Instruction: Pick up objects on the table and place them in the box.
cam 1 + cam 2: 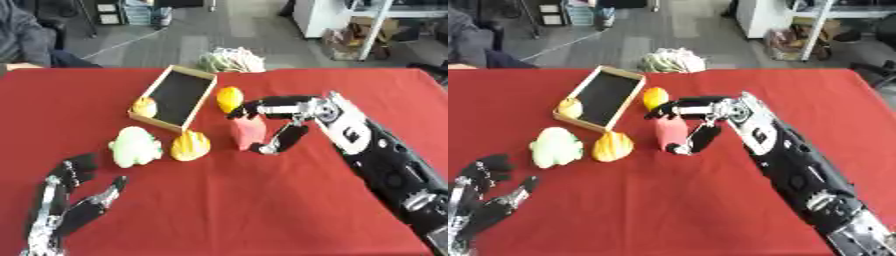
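Note:
A wooden box (154, 87) with a black inside lies at the back left of the red table. A small yellow thing (144, 106) sits at its near left corner; whether it is inside I cannot tell. A yellow-orange fruit (229, 98) lies just right of the box. A red block (247, 134) stands in front of it. My right hand (293, 116) is spread open round the block, fingers (262, 107) over its top and thumb at its lower right. An orange ribbed thing (190, 145) and a pale green thing (136, 146) lie near the box's front. My left hand (63, 205) rests open at the lower left.
A pale bundle (231, 59) lies just beyond the table's far edge. A person's sleeve (19, 40) shows at the far left corner. Red cloth (245, 210) stretches across the front of the table between my two arms.

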`<state>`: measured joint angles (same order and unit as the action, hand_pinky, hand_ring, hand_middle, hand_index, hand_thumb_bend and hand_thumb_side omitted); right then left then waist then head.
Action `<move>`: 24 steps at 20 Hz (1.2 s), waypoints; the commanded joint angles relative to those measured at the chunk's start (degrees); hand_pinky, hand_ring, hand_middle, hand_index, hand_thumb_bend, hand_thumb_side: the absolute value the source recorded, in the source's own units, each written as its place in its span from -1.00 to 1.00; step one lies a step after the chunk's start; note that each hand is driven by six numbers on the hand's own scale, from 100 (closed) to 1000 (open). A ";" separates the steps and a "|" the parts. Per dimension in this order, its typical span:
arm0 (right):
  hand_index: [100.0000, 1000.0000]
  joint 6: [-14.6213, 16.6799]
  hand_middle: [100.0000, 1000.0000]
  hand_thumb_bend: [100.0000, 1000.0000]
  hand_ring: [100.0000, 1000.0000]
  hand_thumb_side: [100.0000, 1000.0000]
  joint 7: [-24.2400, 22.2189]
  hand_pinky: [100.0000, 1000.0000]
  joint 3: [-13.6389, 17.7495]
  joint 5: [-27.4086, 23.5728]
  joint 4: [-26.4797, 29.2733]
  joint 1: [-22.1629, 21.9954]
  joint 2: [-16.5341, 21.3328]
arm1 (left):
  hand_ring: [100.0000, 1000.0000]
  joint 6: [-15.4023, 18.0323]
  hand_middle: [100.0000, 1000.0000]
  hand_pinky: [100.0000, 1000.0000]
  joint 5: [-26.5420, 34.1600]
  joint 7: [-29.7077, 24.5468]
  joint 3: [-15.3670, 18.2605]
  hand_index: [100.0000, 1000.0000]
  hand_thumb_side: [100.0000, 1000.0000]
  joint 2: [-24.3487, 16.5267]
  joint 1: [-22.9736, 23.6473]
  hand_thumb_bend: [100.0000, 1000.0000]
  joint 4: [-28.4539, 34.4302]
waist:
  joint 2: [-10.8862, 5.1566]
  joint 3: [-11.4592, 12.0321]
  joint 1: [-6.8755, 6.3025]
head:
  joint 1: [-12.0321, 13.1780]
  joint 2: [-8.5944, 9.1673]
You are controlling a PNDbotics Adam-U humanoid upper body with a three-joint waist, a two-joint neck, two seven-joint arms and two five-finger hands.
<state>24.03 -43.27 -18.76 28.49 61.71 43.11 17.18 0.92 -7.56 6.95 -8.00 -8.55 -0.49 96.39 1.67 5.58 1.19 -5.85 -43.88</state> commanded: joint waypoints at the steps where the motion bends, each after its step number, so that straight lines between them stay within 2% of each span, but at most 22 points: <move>1: 1.00 1.36 0.95 -0.58 0.99 -0.85 0.12 0.89 1.56 2.68 -2.21 1.82 -0.35 | 0.36 0.10 0.01 0.42 0.21 -0.35 -0.24 0.38 -0.78 0.00 -0.40 0.26 0.66 | -1.44 0.30 -1.19 | -0.53 -0.23; 10: 1.00 2.02 0.97 -0.52 1.00 -0.95 6.64 0.97 5.63 10.72 -9.40 2.79 -2.39 | 0.36 0.01 0.01 0.42 0.28 -0.52 -0.38 0.37 -0.78 0.06 -0.44 0.27 0.77 | -1.45 1.47 -1.75 | -1.41 -0.23; 13: 1.00 2.24 0.96 -0.54 1.00 -0.98 9.18 0.97 6.66 11.33 -9.73 3.23 -2.50 | 0.36 -0.02 0.01 0.42 0.27 -0.53 -0.39 0.37 -0.78 0.07 -0.39 0.27 0.77 | -1.45 1.58 -1.82 | -1.54 -0.23; 14: 1.00 2.25 0.96 -0.65 1.00 -0.91 9.86 0.96 6.94 11.20 -9.62 3.37 -2.47 | 0.36 -0.02 0.01 0.42 0.27 -0.53 -0.39 0.37 -0.78 0.07 -0.38 0.27 0.77 | -1.45 1.60 -1.82 | -1.58 -0.23; 15: 1.00 2.24 0.96 -0.56 1.00 -0.99 10.40 0.96 7.15 10.92 -9.41 3.52 -2.39 | 0.36 -0.03 0.01 0.42 0.25 -0.52 -0.39 0.37 -0.78 0.06 -0.37 0.27 0.77 | -1.45 1.61 -1.82 | -1.59 -0.23; 20: 1.00 1.62 0.95 -0.56 1.00 -1.00 11.45 0.96 7.63 9.72 -8.18 4.17 -1.78 | 0.36 -0.04 0.01 0.42 0.27 -0.51 -0.39 0.37 -0.78 0.06 -0.30 0.27 0.73 | -1.48 1.58 -1.75 | -1.65 -0.23; 24: 1.00 0.42 0.95 -0.58 1.00 -0.97 11.35 0.96 8.43 11.04 -10.29 4.56 -2.23 | 0.36 -0.02 0.01 0.42 0.27 -0.59 -0.45 0.37 -0.78 0.06 -0.27 0.27 0.71 | -1.51 1.72 -1.78 | -1.81 -0.23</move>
<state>24.82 -32.04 -11.02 39.11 51.29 46.18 14.10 0.85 -7.38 6.51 -8.34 -8.23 -0.49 96.39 1.62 7.21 0.33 -7.46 -43.88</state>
